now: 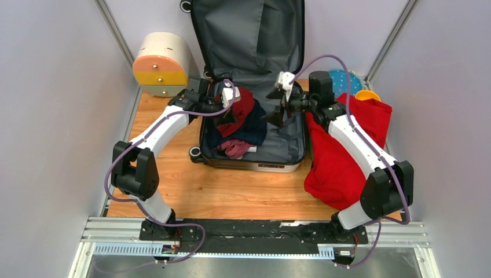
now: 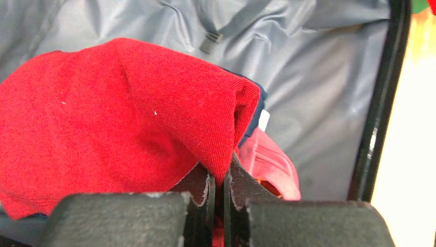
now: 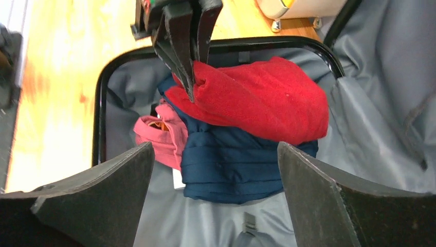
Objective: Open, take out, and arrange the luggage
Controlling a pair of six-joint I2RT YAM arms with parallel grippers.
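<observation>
With the luggage (image 1: 255, 165) lying open mid-tabletop (image 1: 231, 194), the left pincer (image 2: 224, 170) pinches only a folded edge of the red garment (image 2: 118, 113) inside, so a lift may slip it free or drag the navy garment (image 3: 231, 164) beneath along, while the right pincer (image 3: 215, 149) hangs wide and empty.

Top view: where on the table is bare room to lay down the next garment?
Widest: the wood strip between the luggage front and the arm bases. A narrower patch left of the luggage, before the cream drawer box, lies under the left arm. The right side is crowded by the red cloth pile.
</observation>
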